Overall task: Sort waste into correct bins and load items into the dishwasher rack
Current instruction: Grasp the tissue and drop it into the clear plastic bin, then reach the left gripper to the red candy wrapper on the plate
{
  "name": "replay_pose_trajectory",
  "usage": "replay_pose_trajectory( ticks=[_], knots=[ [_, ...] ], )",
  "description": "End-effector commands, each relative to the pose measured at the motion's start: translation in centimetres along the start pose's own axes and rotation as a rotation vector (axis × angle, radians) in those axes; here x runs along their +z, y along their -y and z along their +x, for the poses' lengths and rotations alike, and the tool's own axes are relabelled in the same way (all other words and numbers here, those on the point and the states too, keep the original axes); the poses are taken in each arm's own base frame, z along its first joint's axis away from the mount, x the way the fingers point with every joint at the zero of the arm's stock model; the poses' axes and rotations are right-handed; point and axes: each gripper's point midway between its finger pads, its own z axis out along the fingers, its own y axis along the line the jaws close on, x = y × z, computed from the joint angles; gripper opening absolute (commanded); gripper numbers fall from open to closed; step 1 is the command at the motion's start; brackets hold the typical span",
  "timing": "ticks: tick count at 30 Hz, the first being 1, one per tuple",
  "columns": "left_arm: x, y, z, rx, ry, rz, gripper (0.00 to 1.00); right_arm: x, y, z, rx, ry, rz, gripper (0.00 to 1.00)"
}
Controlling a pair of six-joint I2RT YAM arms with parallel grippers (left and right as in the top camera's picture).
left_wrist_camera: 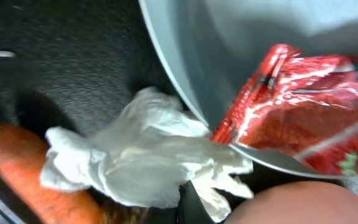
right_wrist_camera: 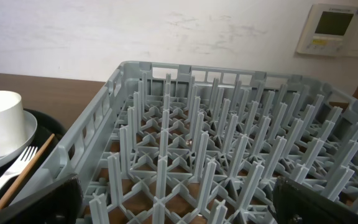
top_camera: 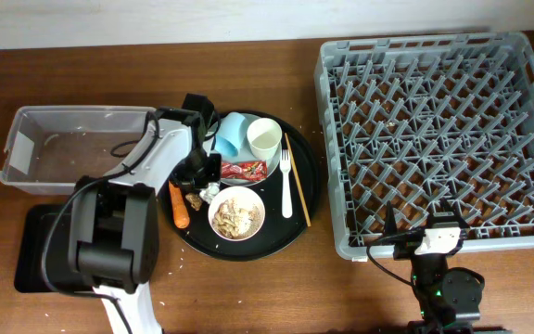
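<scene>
My left gripper is down over the round black tray, shut on the crumpled white tissue, which bunches around its dark fingertip. The orange carrot lies left of the tissue. A red wrapper rests on the grey-green plate. Also on the tray are a blue cup, a cream cup, a bowl of rice scraps, a white fork and a wooden stick. My right gripper stands open and empty at the rack's near edge.
The clear tub stands at the left. Below it the shallow black tray is partly hidden by my left arm's base. The round black tray sits close against the rack's left wall.
</scene>
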Motion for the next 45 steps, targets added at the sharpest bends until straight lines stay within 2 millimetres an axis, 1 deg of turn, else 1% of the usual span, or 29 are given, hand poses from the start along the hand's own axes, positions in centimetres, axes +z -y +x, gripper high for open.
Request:
replay_pose_trajectory(
  ticks=[1, 4, 6, 7, 9, 11, 12, 13, 14, 16, 17, 19, 21, 22, 26, 27, 28, 29, 30, 31, 32, 33, 35, 37, 39, 40, 42, 43, 45],
  knots=[
    [-6.2, -0.6, -1.5, 0.003, 0.182, -0.032, 0.01, 0.0, 0.1, 0.3, 0.007, -0.005, 0.006, 0.99],
    [-10.7, -1.8, -1.7, -0.019, 0.312, -0.065, 0.01, 0.0, 0.1, 0.3, 0.007, -0.005, 0.006, 0.99],
    [-13.0, -4.1, -1.9, -0.066, 0.384, -0.125, 0.0, 0.0, 0.1, 0.3, 0.007, -0.005, 0.006, 0.99],
    [-14.1, -5.8, -1.9, -0.106, 0.415, -0.151, 0.0, 0.0, 0.1, 0.3, 0.007, -0.005, 0.006, 0.99],
    [-14.5, -7.8, -1.8, -0.164, 0.419, -0.135, 0.01, 0.0, 0.1, 0.3, 0.007, -0.005, 0.006, 0.99],
    [-14.3, -7.7, -1.7, -0.185, 0.408, -0.035, 0.0, 0.0, 0.1, 0.3, 0.007, -0.005, 0.006, 0.99],
    [-14.4, -8.2, -1.7, -0.195, 0.411, -0.054, 0.01, 0.0, 0.1, 0.3, 0.007, -0.005, 0.006, 0.99],
    [-14.5, -9.4, -1.8, -0.213, 0.423, -0.109, 0.01, 0.0, 0.1, 0.3, 0.007, -0.005, 0.006, 0.99],
    [-15.0, -11.5, -2.1, -0.317, 0.452, -0.165, 0.0, 0.0, 0.1, 0.3, 0.007, -0.005, 0.006, 0.99],
    [-15.8, -14.0, -3.3, -0.386, 0.525, -0.17, 0.01, 0.0, 0.1, 0.3, 0.007, -0.005, 0.006, 0.99],
    [-16.1, -14.7, -3.6, -0.403, 0.544, -0.173, 0.01, 0.0, 0.1, 0.3, 0.007, -0.005, 0.006, 0.99],
    [-16.6, -17.6, -3.9, -0.47, 0.587, -0.214, 0.0, 0.0, 0.1, 0.3, 0.007, -0.005, 0.006, 0.99],
    [-16.2, -20.4, -3.9, -0.534, 0.593, -0.237, 0.01, 0.0, 0.1, 0.3, 0.007, -0.005, 0.006, 0.99],
    [-15.4, -21.5, -4.0, -0.558, 0.58, -0.244, 0.06, 0.0, 0.1, 0.3, 0.007, -0.005, 0.006, 0.99],
    [-10.9, -24.5, -4.7, -0.612, 0.506, -0.258, 0.08, 0.0, 0.1, 0.3, 0.007, -0.005, 0.006, 0.99],
    [-9.3, -25.3, -4.5, -0.626, 0.469, -0.26, 0.13, 0.0, 0.1, 0.3, 0.007, -0.005, 0.006, 0.99],
    [-8.9, -25.6, -4.4, -0.631, 0.458, -0.261, 0.36, 0.0, 0.1, 0.3, 0.007, -0.005, 0.006, 0.99],
    [-8.9, -25.7, -4.4, -0.633, 0.461, -0.262, 0.54, 0.0, 0.1, 0.3, 0.007, -0.005, 0.006, 0.99],
    [-9.2, -25.8, -4.7, -0.634, 0.474, -0.262, 0.67, 0.0, 0.1, 0.3, 0.007, -0.005, 0.006, 0.99],
    [-9.3, -25.8, -4.8, -0.634, 0.478, -0.262, 0.78, 0.0, 0.1, 0.3, 0.007, -0.005, 0.006, 0.99],
    [-9.8, -25.8, -4.9, -0.634, 0.487, -0.262, 0.82, 0.0, 0.1, 0.3, 0.007, -0.005, 0.006, 0.99],
    [-10.6, -25.7, -5.1, -0.632, 0.498, -0.261, 0.83, 0.0, 0.1, 0.3, 0.007, -0.005, 0.006, 0.99],
    [-14.3, -24.0, -5.7, -0.602, 0.556, -0.203, 0.83, 0.0, 0.1, 0.3, 0.007, -0.005, 0.006, 0.99],
    [-18.3, -20.2, -5.8, -0.526, 0.605, -0.086, 0.82, 0.0, 0.1, 0.3, 0.007, -0.005, 0.006, 0.99],
    [-20.6, -15.0, -4.8, -0.43, 0.605, 0.038, 0.81, 0.0, 0.1, 0.3, 0.007, -0.005, 0.006, 0.99],
    [-20.8, -12.1, -3.7, -0.374, 0.568, 0.062, 0.8, 0.0, 0.1, 0.3, 0.007, -0.005, 0.006, 0.99],
    [-20.3, -9.0, -3.0, -0.304, 0.52, 0.077, 0.78, 0.0, 0.1, 0.3, 0.007, -0.005, 0.006, 0.99],
    [-19.3, -5.7, -2.7, -0.227, 0.479, 0.091, 0.7, 0.0, 0.1, 0.3, 0.007, -0.005, 0.006, 0.99],
    [-18.1, -3.1, -2.5, -0.222, 0.455, 0.097, 0.69, 0.0, 0.1, 0.3, 0.007, -0.005, 0.006, 0.99]
  ],
)
